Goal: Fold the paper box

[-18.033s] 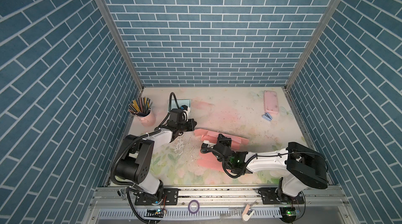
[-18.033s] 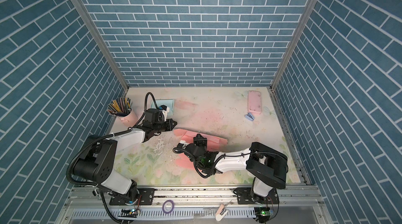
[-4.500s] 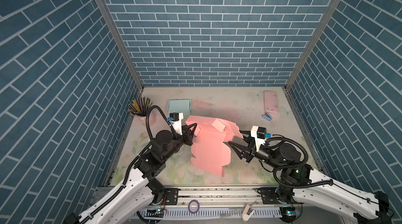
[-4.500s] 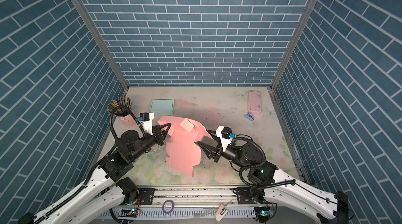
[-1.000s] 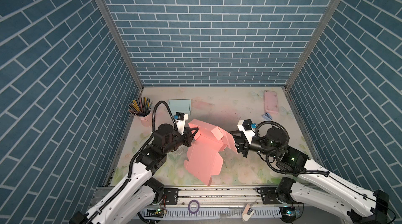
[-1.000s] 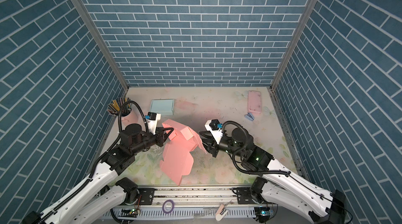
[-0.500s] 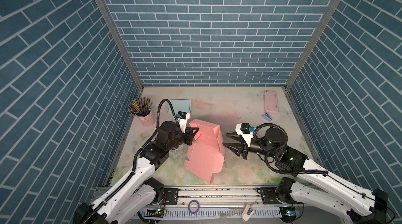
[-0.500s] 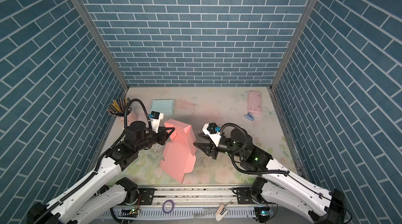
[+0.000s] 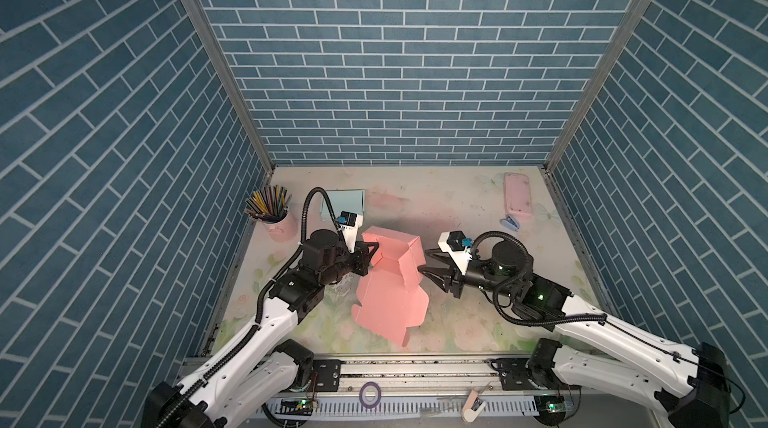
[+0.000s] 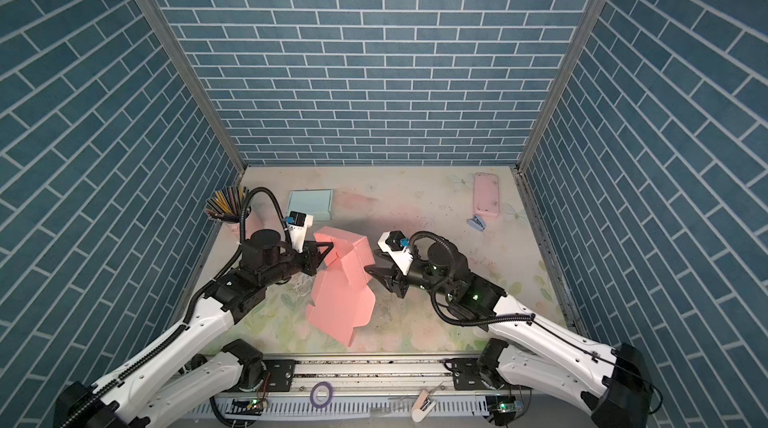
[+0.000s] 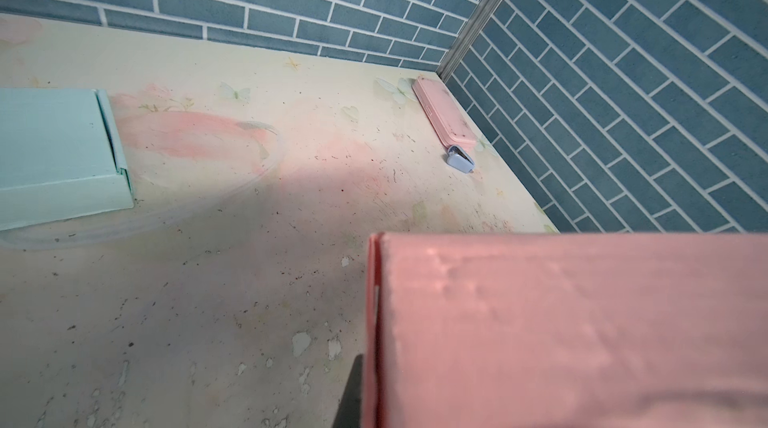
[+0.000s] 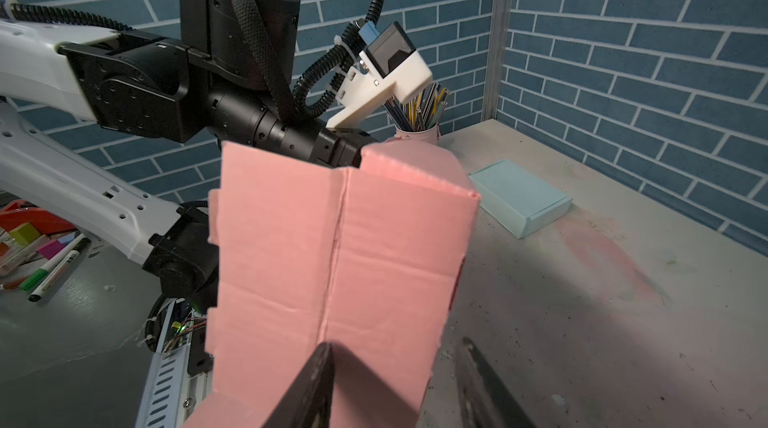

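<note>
The pink paper box (image 9: 390, 284) (image 10: 340, 288) is half folded and hangs tilted above the table, its lower flap pointing at the front edge. My left gripper (image 9: 372, 250) (image 10: 328, 251) is shut on its upper left flap. In the left wrist view the pink panel (image 11: 561, 330) fills the near corner, with one dark finger (image 11: 352, 397) beside its folded edge. My right gripper (image 9: 424, 262) (image 10: 371, 262) stands open at the box's right edge. In the right wrist view (image 12: 395, 342) one finger overlaps the box's face (image 12: 332, 247) and the other lies past its edge.
A light blue flat box (image 9: 343, 204) lies at the back left, next to a pink cup of pencils (image 9: 270, 213). A pink case (image 9: 518, 196) and a small blue clip (image 9: 510, 222) lie at the back right. Brick walls close in three sides.
My right gripper's jaws have spread apart beside the box's right side. The left gripper keeps its hold, and the box has come up off the table.
</note>
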